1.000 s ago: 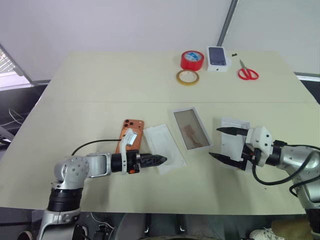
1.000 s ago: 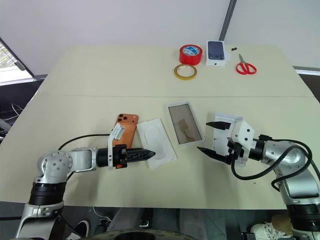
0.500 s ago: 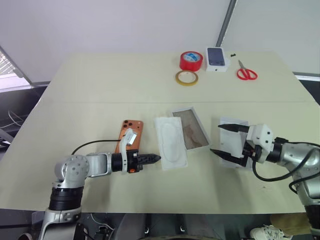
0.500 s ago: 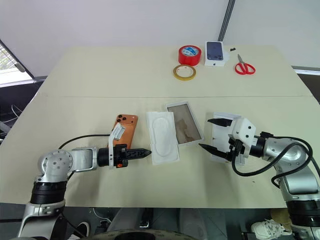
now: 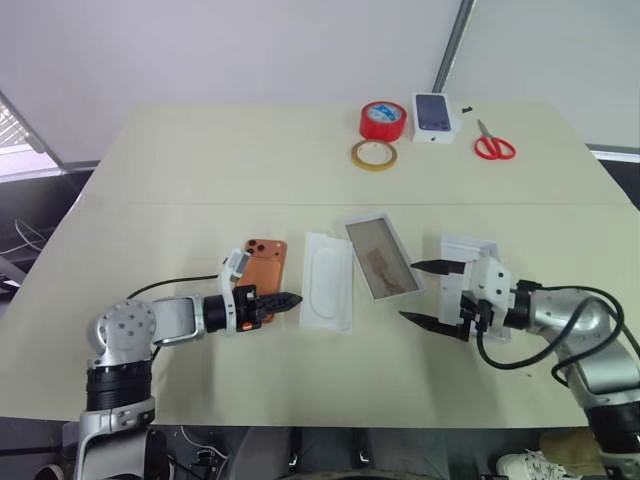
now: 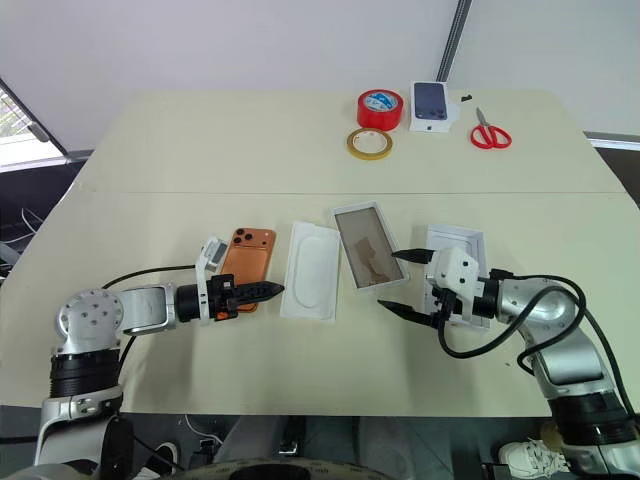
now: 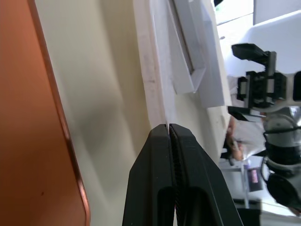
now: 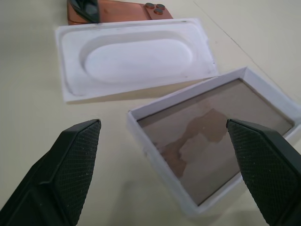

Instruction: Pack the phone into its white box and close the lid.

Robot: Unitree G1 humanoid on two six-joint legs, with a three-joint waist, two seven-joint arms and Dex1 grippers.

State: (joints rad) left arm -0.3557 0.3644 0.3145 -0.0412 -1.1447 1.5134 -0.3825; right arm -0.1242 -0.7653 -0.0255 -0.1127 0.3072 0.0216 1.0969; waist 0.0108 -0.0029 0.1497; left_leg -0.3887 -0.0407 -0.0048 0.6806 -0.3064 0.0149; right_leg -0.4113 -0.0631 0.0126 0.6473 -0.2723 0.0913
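**Left jaws shut beside the phone, right jaws wide at the tray's near corner**

The left gripper (image 6: pixel 272 291) has its two black fingers pressed together on nothing, the tip lying low over the table (image 5: pixel 200 170) in the narrow strip between the phone (image 5: pixel 262 269) and the flat white card with an oval relief (image 5: pixel 329 292). In the left wrist view the closed tip sits just short of the card's long edge, with the phone's orange side running alongside.

The right gripper (image 5: pixel 427 293) stands spread wide and empty, pointing left toward the white box (image 5: pixel 382 257). Its far finger reaches close to the tray's right edge; its near finger lies over bare table beyond the tray's near right corner. The right wrist view shows the tray's brownish-grey floor between the two fingertips, and the card and phone beyond.

The phone lies camera side up at the left. The card is just right of it, apart from it. The white box is next, angled, its far left corner close to the card. The lid (image 5: pixel 470 255) lies right of the tray, partly behind the right gripper.

Far off sit a red tape roll (image 5: pixel 384 120), a yellowish tape ring (image 5: pixel 375 155), a small white box bearing a dark phone picture (image 5: pixel 435 116) and red scissors (image 5: pixel 493 144). The near table edge and the wide middle band are bare.
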